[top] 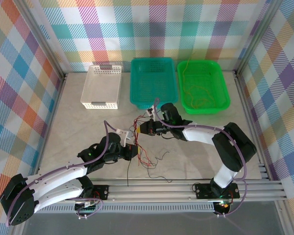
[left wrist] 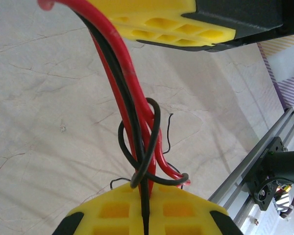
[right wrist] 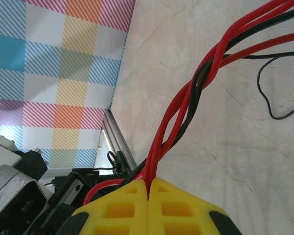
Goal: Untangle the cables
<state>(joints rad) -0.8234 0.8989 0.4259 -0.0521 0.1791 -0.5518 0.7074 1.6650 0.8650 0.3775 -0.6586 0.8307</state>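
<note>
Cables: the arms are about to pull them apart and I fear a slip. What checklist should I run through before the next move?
1. Left jaws shut on the cables: ok, a black strand runs into the closed seam.
2. Right jaws shut on the cables: ok, red strands leave the closed seam.
3. Strands separated: not ok, red and black twist together, and a black loop wraps the red ones.
4. Loose ends free on the table: cannot tell, one strand trails toward the front rail.
</note>
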